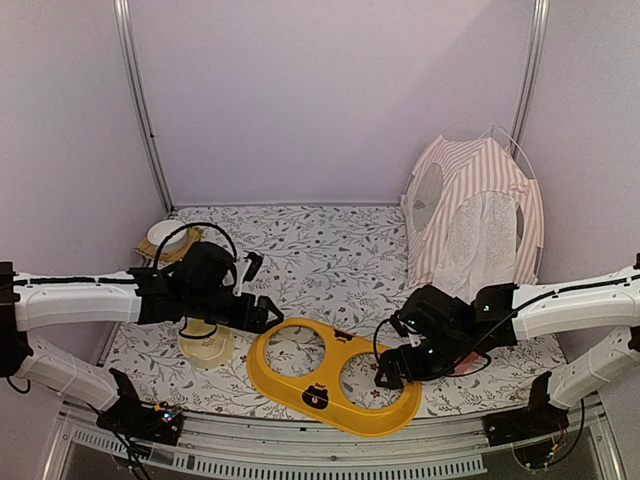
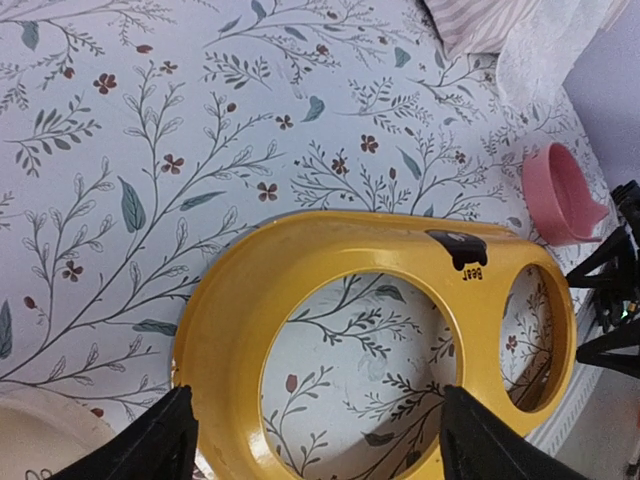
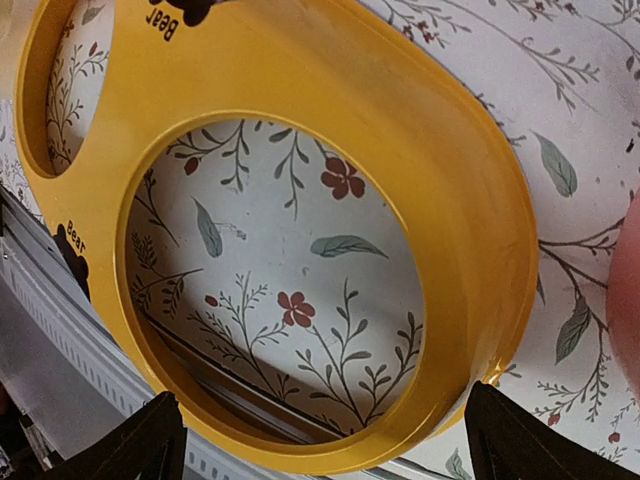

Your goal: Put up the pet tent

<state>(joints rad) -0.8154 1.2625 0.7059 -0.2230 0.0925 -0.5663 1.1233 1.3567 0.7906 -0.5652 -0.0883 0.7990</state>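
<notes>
The left tool (image 1: 262,312) and right tool (image 1: 395,372) are hovering released over opposite ends of the yellow bowl stand (image 1: 335,378), seemingly readying a joint lift near the pet tent (image 1: 470,205).

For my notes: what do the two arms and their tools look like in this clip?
The left arm and right arm both have white tubular links, black joints and black bases. Thin black cables loop around the wrists. The left tool and right tool are black, each with two wedge-shaped fingers. No markings are visible.
</notes>
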